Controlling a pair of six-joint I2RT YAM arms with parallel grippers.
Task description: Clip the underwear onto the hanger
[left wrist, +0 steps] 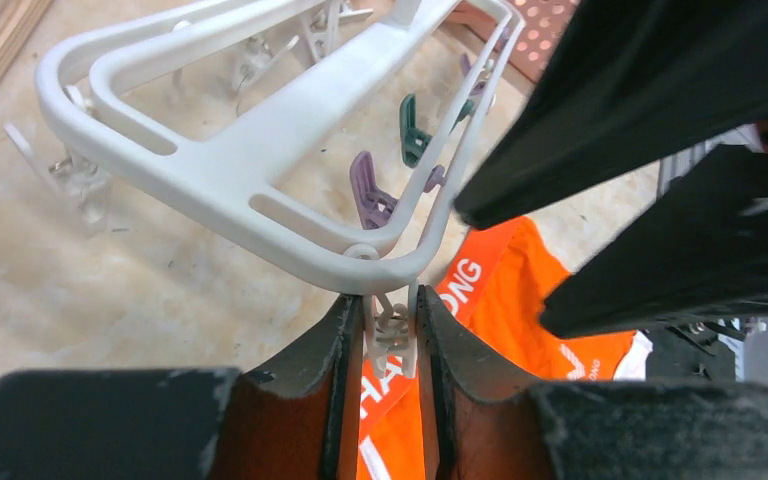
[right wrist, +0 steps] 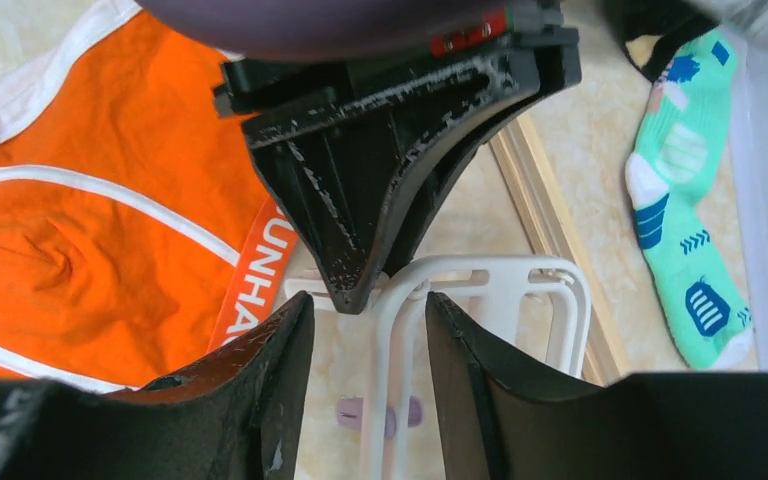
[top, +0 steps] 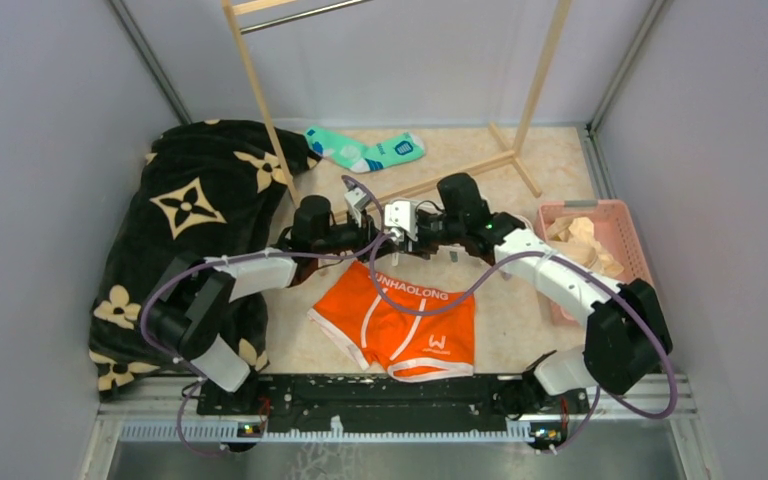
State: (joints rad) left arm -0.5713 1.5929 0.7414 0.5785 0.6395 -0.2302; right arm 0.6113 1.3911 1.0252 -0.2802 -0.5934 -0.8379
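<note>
The orange underwear (top: 400,322) lies flat on the table in front of both arms, its lettered waistband on the far side. The white hanger (left wrist: 230,170) hovers just past that waistband, with purple (left wrist: 368,195) and teal (left wrist: 415,130) clips dangling from it. My left gripper (left wrist: 392,300) is shut on a small white clip at the hanger's near corner, above the underwear (left wrist: 490,300). My right gripper (right wrist: 370,305) is open, its fingers standing on either side of a white hanger bar (right wrist: 395,340) without touching it. In the top view the two grippers (top: 360,222) (top: 408,222) meet tip to tip.
A black blanket with beige flower marks (top: 190,220) is heaped at the left. A teal sock (top: 365,150) lies by the foot of the wooden rack (top: 260,90) at the back. A pink basket (top: 640,245) holding beige cloth stands at the right.
</note>
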